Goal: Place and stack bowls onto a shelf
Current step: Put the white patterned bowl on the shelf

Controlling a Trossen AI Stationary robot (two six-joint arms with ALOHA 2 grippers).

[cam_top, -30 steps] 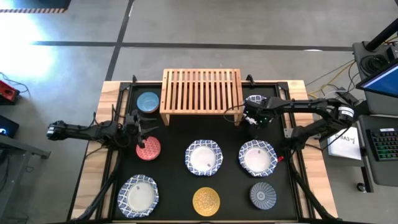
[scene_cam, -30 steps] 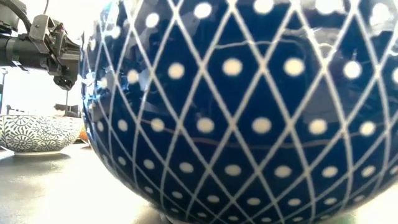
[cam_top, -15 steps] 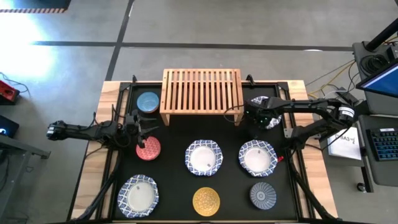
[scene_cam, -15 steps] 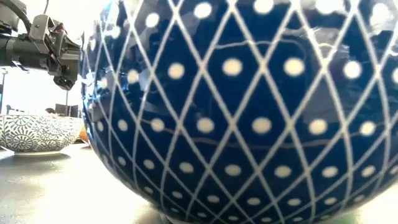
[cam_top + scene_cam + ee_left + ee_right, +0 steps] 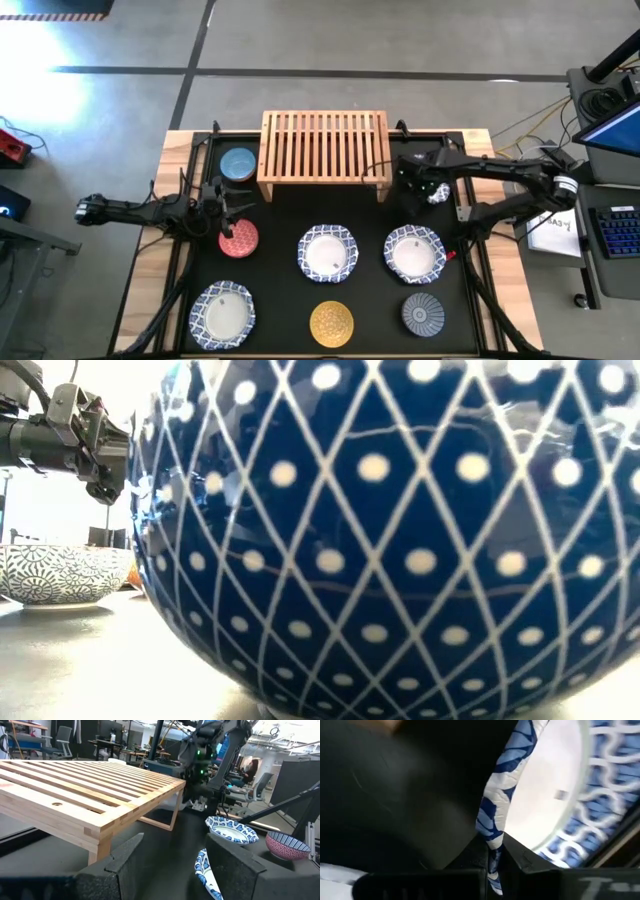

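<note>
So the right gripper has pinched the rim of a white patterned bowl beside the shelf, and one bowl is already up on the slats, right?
Not quite. The shelf has no bowl on it yet; the high view shows its slats bare. The rest holds: the right gripper is shut on the rim of the white patterned bowl, beside the shelf's right end.

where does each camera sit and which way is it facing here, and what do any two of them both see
High view: above the table, looking straight down on the shelf, both arms, left gripper over the red bowl.
Low view: at table height, nearly filled by a blue dotted bowl; one arm shows beyond it.
Left wrist view: on the left arm, looking past its spread fingers toward the shelf and the right arm.
Right wrist view: on the right arm, right gripper pinching a white bowl by its rim.
Shared: high and left wrist views both show the shelf.
</note>
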